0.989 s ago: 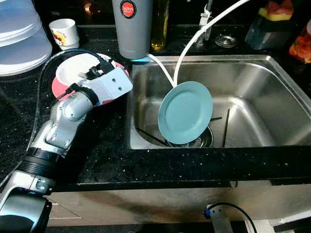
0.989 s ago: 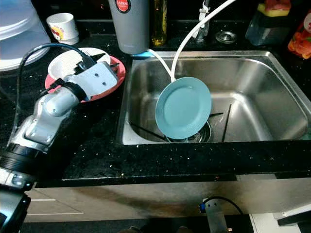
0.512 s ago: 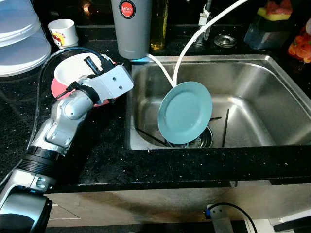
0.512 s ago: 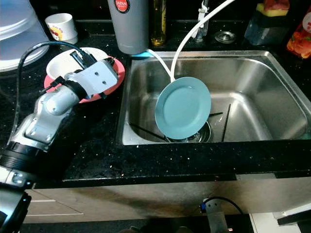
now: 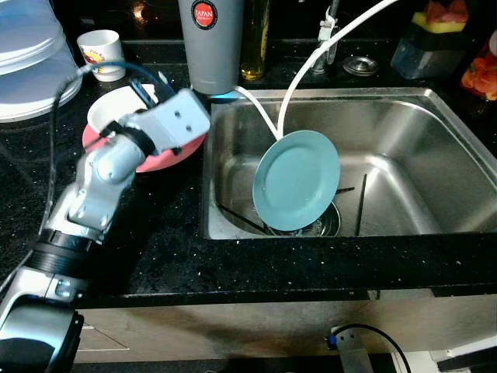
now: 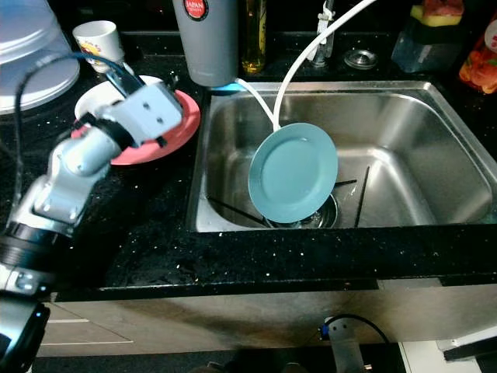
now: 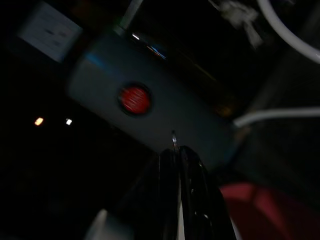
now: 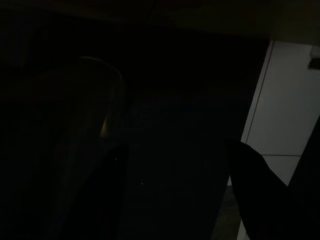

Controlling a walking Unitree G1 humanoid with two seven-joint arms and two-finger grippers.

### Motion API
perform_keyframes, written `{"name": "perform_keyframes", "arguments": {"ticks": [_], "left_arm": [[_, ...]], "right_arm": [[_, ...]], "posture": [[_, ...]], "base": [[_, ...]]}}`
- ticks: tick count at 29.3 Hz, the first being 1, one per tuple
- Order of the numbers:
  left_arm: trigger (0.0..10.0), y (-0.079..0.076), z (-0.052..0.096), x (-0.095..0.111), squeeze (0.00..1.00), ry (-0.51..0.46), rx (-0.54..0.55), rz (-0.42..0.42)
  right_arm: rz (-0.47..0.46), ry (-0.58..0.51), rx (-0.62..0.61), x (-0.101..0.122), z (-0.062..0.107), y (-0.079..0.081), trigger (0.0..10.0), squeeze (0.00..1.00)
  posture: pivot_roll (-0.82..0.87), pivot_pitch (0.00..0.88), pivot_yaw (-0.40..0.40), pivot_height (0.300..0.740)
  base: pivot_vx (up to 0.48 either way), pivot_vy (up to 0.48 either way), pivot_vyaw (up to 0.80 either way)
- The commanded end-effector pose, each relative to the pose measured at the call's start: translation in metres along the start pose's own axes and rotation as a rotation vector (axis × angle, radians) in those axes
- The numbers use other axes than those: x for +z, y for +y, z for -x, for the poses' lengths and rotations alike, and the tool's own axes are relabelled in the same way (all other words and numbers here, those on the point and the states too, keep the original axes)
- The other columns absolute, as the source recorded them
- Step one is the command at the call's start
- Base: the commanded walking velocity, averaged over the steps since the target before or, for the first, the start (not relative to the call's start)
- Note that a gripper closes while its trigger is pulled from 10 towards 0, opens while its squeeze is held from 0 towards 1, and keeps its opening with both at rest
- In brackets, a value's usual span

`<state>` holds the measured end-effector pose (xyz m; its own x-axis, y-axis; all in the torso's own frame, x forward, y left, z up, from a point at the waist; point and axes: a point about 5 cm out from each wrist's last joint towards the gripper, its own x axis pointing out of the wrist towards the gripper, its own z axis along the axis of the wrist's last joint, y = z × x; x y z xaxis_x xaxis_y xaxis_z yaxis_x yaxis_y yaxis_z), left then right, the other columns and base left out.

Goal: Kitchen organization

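Left pincer (image 7: 179, 165) above red plate (image 5: 159, 158)

A home kitchen is shown. A steel sink (image 5: 435, 155) is set into a black speckled counter (image 5: 233, 264), with a teal plate (image 5: 296, 180) propped over the drain and 2 white hoses (image 5: 311, 62) led into the basin. Beside it are stacked a white bowl (image 5: 109, 109) on a red plate (image 5: 167, 159), with a cup (image 5: 102, 53), a grey tumbler (image 5: 210, 43) and an oil bottle (image 5: 255, 39) behind.
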<state>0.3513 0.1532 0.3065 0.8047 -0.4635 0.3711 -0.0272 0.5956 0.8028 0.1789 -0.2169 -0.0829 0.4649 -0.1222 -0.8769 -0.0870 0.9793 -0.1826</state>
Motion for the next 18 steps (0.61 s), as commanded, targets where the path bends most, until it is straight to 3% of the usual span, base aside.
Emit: {"name": "perform_keyframes", "arguments": {"ticks": [1,2,3,4,7,11,12,13,14,16,17,18], "left_arm": [[0.0,0.026,-0.002,0.014,0.0,-0.054,0.082,-0.013],[0.0,0.043,-0.004,0.027,0.0,-0.104,0.137,-0.015],[0.0,0.043,-0.004,0.027,0.0,-0.104,0.137,-0.015],[0.0,0.055,-0.005,0.037,0.0,-0.147,0.173,-0.02],[0.0,0.062,-0.006,0.046,0.0,-0.186,0.193,-0.004],[0.0,0.062,-0.008,0.059,0.0,-0.258,0.193,0.095],[0.0,0.057,-0.01,0.066,0.0,-0.3,0.159,0.177],[0.0,0.047,-0.012,0.075,0.0,-0.355,0.094,0.316],[0.0,0.047,-0.012,0.075,0.0,-0.355,0.094,0.316],[0.0,0.03,-0.013,0.089,0.0,-0.436,-0.015,0.501],[0.0,0.03,-0.013,0.089,0.0,-0.436,-0.015,0.501],[0.0,0.02,-0.012,0.097,0.0,-0.473,-0.077,0.576]], "right_arm": [[-0.024,0.009,0.002,-0.004,0.0,0.002,10.0,0.0],[-0.027,0.007,0.003,-0.003,0.0,0.002,10.0,0.0],[-0.027,0.007,0.003,-0.003,0.0,0.002,10.0,0.0],[-0.03,0.006,0.003,-0.003,0.0,0.003,10.0,0.0],[-0.032,0.005,0.004,-0.002,0.0,0.003,10.0,0.0],[-0.041,0.003,0.003,-0.002,0.0,0.003,10.0,0.0],[-0.039,0.006,0.004,-0.002,0.0,0.003,10.0,0.0],[-0.039,0.009,0.004,-0.002,0.0,0.004,10.0,0.0],[-0.039,0.009,0.004,-0.002,0.0,0.004,10.0,0.0],[-0.039,0.014,0.004,-0.003,0.0,0.004,10.0,0.0],[-0.039,0.014,0.004,-0.003,0.0,0.004,10.0,0.0],[-0.042,0.014,0.005,-0.003,0.0,0.004,10.0,0.0]], "posture": [[-0.02,0.147,-0.011,0.74],[-0.02,0.146,-0.011,0.74],[-0.02,0.146,-0.011,0.74],[-0.01,0.142,-0.01,0.74],[-0.01,0.139,-0.007,0.74],[-0.01,0.134,-0.005,0.74],[-0.01,0.123,-0.005,0.74],[-0.01,0.123,-0.005,0.74],[-0.01,0.123,-0.005,0.74],[-0.01,0.114,-0.003,0.74],[-0.01,0.114,-0.003,0.74],[-0.01,0.11,-0.001,0.74]], "base": [[0.0,0.0,0.0],[0.0,0.0,0.0],[0.0,0.0,0.0],[0.0,0.0,0.0],[0.0,0.0,0.0],[0.0,0.0,0.0],[0.0,0.0,-0.69],[0.0,0.0,-0.8],[0.0,0.0,-0.8],[0.0,0.0,-0.8],[0.0,0.0,-0.8],[0.0,0.0,-0.8]]}}
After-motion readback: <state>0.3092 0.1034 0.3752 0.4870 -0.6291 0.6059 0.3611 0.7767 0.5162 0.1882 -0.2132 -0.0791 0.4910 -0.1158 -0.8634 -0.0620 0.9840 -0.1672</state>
